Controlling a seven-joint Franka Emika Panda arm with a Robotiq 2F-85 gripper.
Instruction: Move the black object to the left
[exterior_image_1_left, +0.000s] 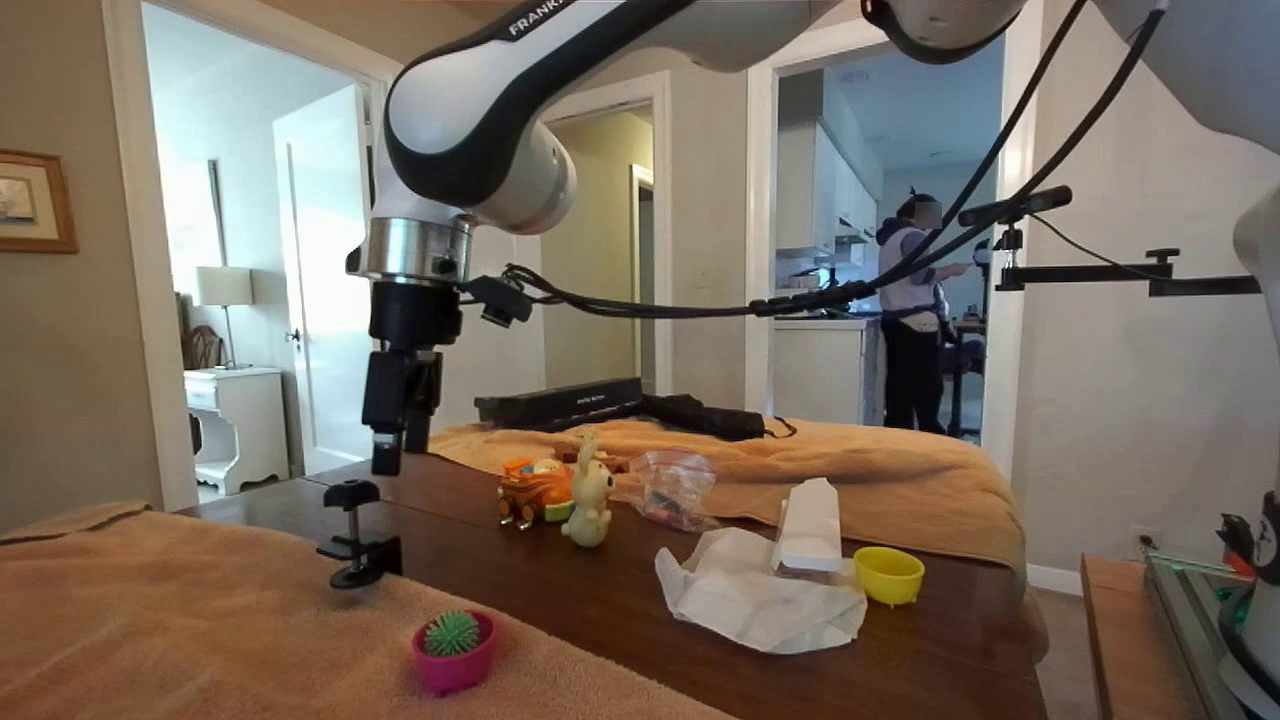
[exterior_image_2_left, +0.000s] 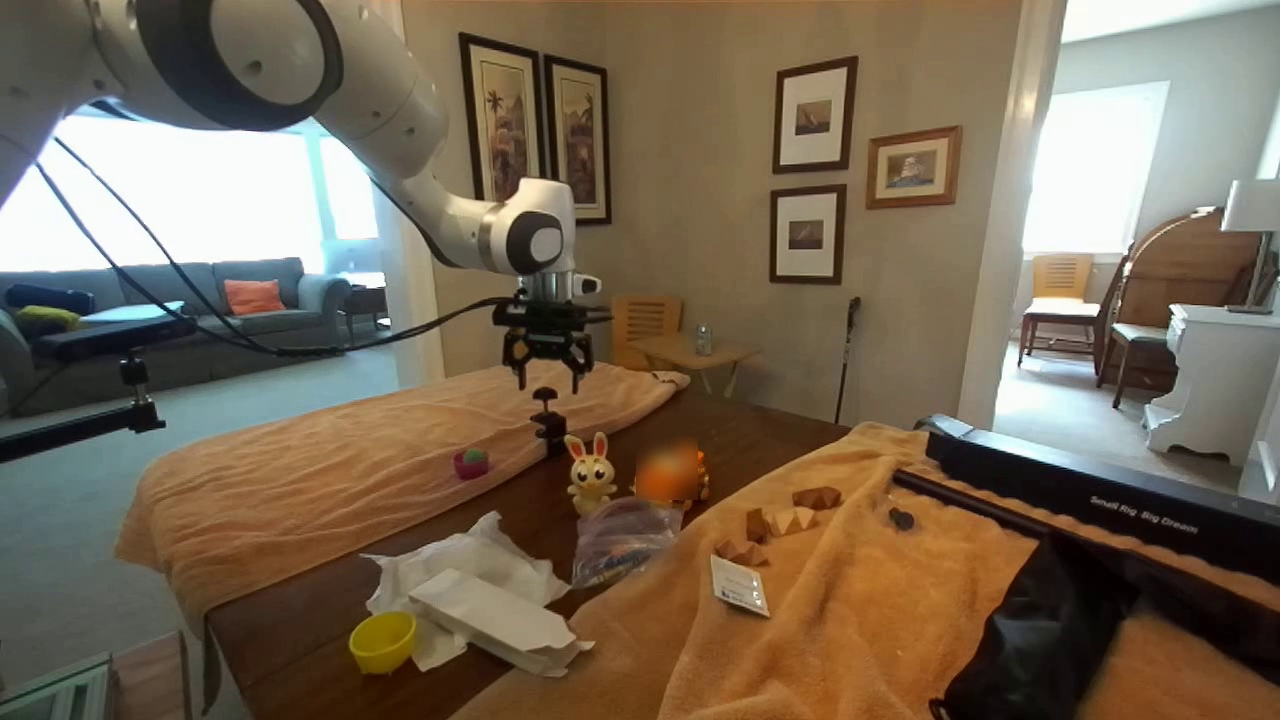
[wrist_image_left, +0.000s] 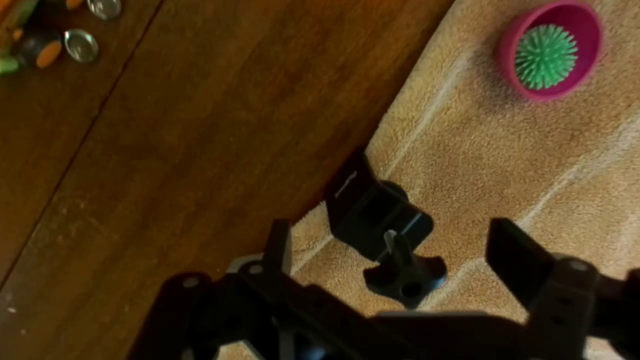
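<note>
The black object, a small clamp with a knob on a thin screw, stands at the edge of the towel beside the bare wood; I see this clamp (exterior_image_1_left: 380, 557) (exterior_image_2_left: 549, 427) in both exterior views. My gripper (exterior_image_1_left: 402, 447) (exterior_image_2_left: 548, 380) hangs just above it, pointing down. In the wrist view the clamp (wrist_image_left: 372, 215) and its knob lie in the space framed by my spread fingers (wrist_image_left: 515, 260). The jaws of the gripper (wrist_image_left: 390, 230) are wide apart and grip nothing. Contact between fingers and clamp does not show.
Near the clamp on the towel sits a pink bowl (wrist_image_left: 592, 45) with a green spiky ball (wrist_image_left: 546, 56). A rabbit figure (exterior_image_1_left: 590, 495) and an orange toy (exterior_image_1_left: 535, 490) stand on the wood. White paper (exterior_image_1_left: 750, 600) and a yellow bowl (exterior_image_1_left: 889, 575) lie farther off.
</note>
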